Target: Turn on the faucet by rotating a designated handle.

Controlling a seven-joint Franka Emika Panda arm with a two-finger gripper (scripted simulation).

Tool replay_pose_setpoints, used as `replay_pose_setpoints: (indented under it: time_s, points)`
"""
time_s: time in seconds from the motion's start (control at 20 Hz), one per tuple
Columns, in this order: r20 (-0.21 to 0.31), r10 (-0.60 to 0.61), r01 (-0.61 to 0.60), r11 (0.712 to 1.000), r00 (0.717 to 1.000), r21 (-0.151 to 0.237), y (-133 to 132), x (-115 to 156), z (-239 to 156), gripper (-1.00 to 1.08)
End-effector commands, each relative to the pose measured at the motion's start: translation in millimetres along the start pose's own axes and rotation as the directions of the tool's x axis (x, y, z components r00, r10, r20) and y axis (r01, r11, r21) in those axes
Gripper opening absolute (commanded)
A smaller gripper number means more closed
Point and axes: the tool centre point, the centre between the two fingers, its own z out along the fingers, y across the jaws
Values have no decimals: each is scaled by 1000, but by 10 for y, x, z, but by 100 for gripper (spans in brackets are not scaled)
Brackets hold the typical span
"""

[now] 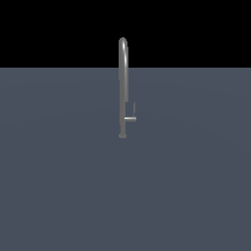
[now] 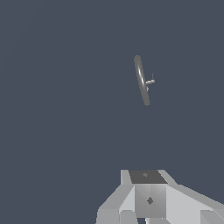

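Nearest the wrist camera sits the gripper [image 2: 149, 205], its finger spread impossible to tell, with the faucet [image 1: 122, 88] and its small handle [image 1: 130, 116] well ahead of the fingers, so a long blind approach risks striking the tube instead.

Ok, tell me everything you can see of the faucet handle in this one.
The handle is a small grey metal lever, L-shaped: a short horizontal stub leaves the faucet low on its tall tube, toward the exterior view's right, and ends in a thin bar pointing up, parallel to the tube. It joins only the faucet; nothing else touches it. In the wrist view it shows small and distant, well clear of the gripper.
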Motion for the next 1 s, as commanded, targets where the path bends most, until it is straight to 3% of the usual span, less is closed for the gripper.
replay_pose_setpoints:
  time_s: [0.0,0.25,0.45,0.7,0.95]
  points:
    - [-21,21,-20,997,1000,71,21,52,-179,-100]
    - [-35,73,-64,975,997,213,130,177,-486,-100]
    - [-22,120,-106,940,993,324,270,305,-678,-100]
    - [24,179,-170,876,984,451,497,508,-832,-100]
    - [101,232,-248,794,967,555,762,759,-874,-100]
